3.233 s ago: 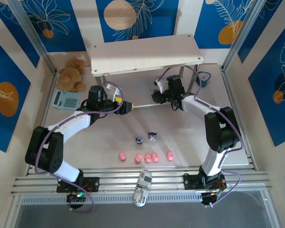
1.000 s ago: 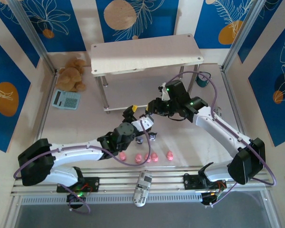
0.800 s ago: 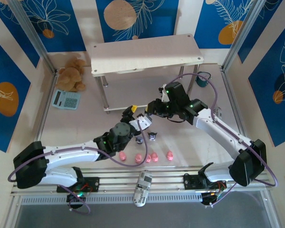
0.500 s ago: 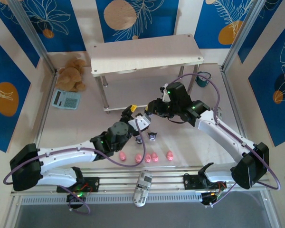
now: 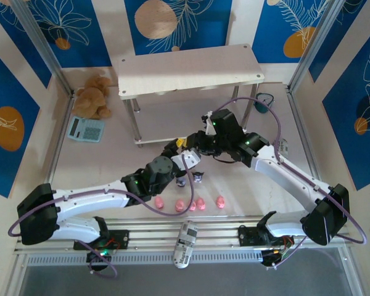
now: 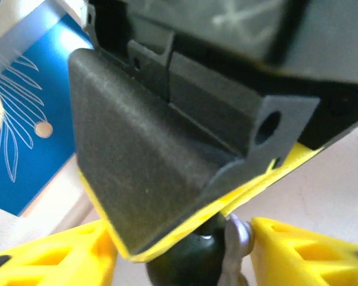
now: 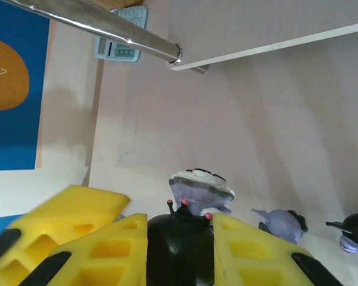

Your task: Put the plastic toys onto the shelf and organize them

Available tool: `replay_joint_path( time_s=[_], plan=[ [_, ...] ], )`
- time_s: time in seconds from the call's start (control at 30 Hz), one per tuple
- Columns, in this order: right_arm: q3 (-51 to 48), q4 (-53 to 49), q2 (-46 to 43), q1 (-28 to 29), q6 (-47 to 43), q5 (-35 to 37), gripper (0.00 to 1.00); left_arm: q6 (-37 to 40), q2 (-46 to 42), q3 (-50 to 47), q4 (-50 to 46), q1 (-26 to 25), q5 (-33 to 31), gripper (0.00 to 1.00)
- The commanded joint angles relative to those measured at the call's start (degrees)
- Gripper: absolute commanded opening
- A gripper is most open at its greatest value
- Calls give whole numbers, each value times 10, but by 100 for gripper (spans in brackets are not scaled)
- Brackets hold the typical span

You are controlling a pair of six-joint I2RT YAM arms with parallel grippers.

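Handover in front of the shelf [image 5: 191, 68]
The right gripper [image 7: 179, 231] clamps a dark purple-and-white figurine [image 7: 180, 247] above the table [image 5: 105, 157]. The left gripper [image 6: 180, 241], jaws half-spread, flanks the same toy; whether it grips cannot be told. Five pink pigs [image 5: 192, 203] line the table nearby.

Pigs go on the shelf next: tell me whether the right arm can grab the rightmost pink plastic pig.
Probably not. The pink plastic pig lies uncovered, but the right gripper has its jaws shut on a dark plastic figurine.
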Motion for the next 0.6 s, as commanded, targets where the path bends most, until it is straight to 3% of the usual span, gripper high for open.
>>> replay_joint_path(
  time_s=[0.0, 0.1, 0.27, 0.33, 0.4, 0.47, 0.53, 0.57],
  plan=[
    [9, 6, -17, 6, 6, 1, 0, -6, -8, 12, -4, -5, 4, 43],
    [8, 12, -17, 12, 8, -1, 0, -6, -14, 12, -13, -3, 4, 28],
    [15, 13, -20, 22, 5, -1, 0, -10, -16, 9, -23, 0, 7, 26],
    [17, 9, -23, 27, 3, 1, 0, -7, -20, 1, -9, 1, -2, 34],
    [18, 5, -27, 32, 1, 3, 0, 0, -26, -11, 17, 1, -12, 54],
    [18, 1, -29, 34, -1, 8, 0, 3, -31, -16, 25, 2, -15, 60],
    [18, -1, -30, 35, -1, 10, 0, 5, -31, -15, 25, 2, -22, 75],
    [17, -1, -30, 36, -2, 9, 0, 7, -29, -13, 23, 4, -26, 76]
  ],
)
